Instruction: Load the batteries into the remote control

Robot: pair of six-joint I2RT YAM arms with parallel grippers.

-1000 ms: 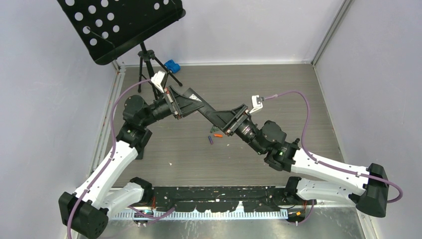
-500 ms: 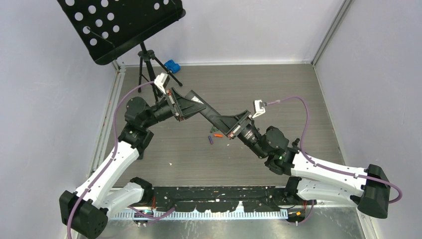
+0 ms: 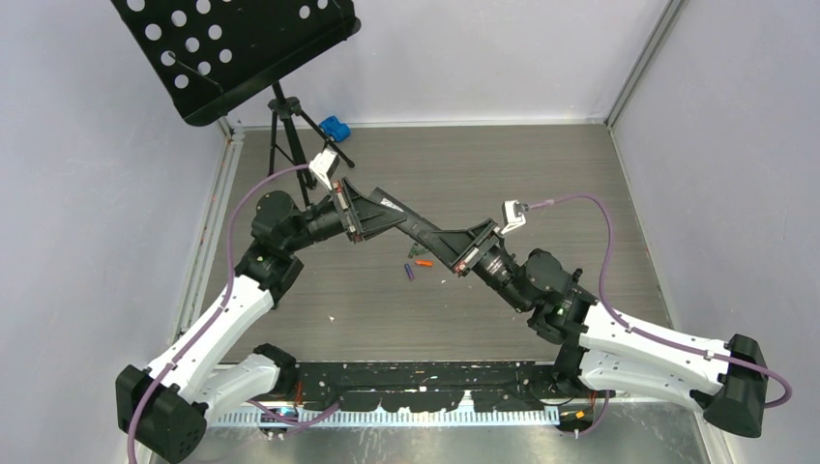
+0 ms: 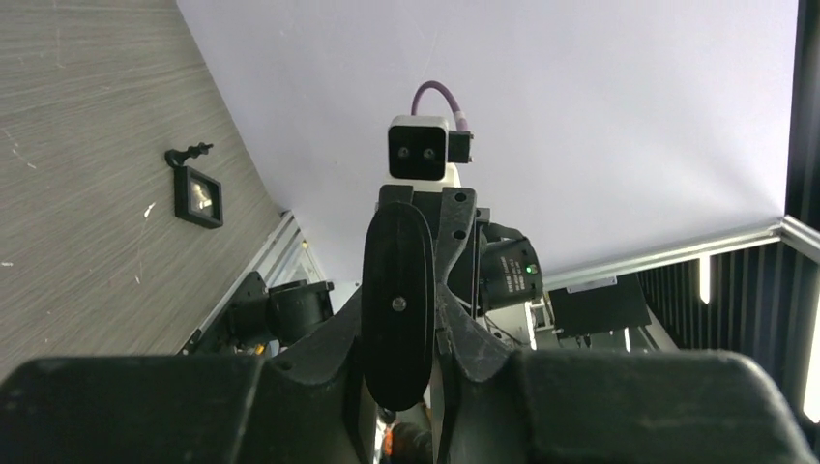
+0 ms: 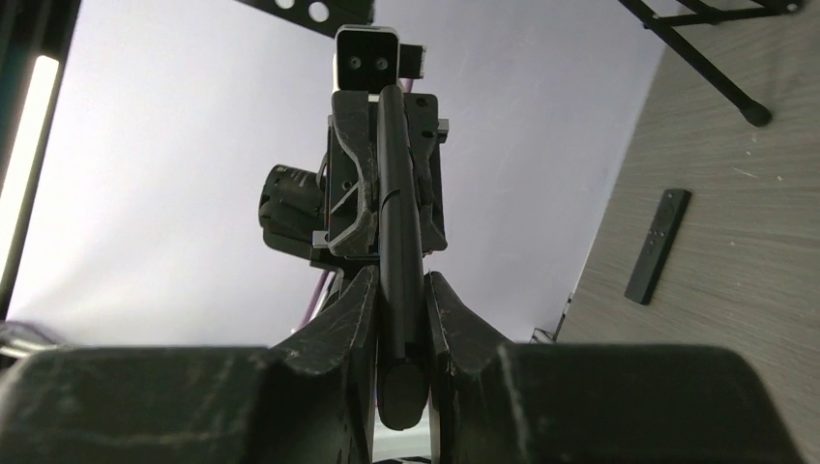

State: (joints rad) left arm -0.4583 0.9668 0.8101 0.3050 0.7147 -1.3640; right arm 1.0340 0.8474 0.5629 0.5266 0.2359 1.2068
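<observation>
Above the middle of the table (image 3: 541,174), your two arms meet nose to nose, with the remote control (image 3: 416,225) bridged between them and lifted clear of the surface. Your left gripper (image 3: 385,210) is clamped on the end nearer the far left. Your right gripper (image 3: 443,239) is closed on the opposite end.

In your left wrist view the remote control (image 4: 396,280) shows as a dark rounded slab. It runs up out of the left gripper (image 4: 398,338) toward the other arm's camera, and a finger (image 4: 329,333) sits against each side.

In your right wrist view the remote control (image 5: 398,213) stands edge-on as a thin dark strip. The right gripper (image 5: 399,319) pinches it, with both fingers (image 5: 360,309) pressed to its sides. You cannot tell from any view whether the battery bay is open.

The batteries lie loose on the table, apart from the remote control and just nearer to you than the right gripper's tip. You can see an orange battery (image 3: 424,263), and a purple battery (image 3: 409,273) close beside it on its left.

A small flat black rectangle (image 4: 198,196) lies on the wood in your left wrist view. A slim black bar (image 5: 658,246) lies on the wood in your right wrist view. At the far left corner stands a music stand (image 3: 232,48), with a blue object (image 3: 335,127) near its tripod.
</observation>
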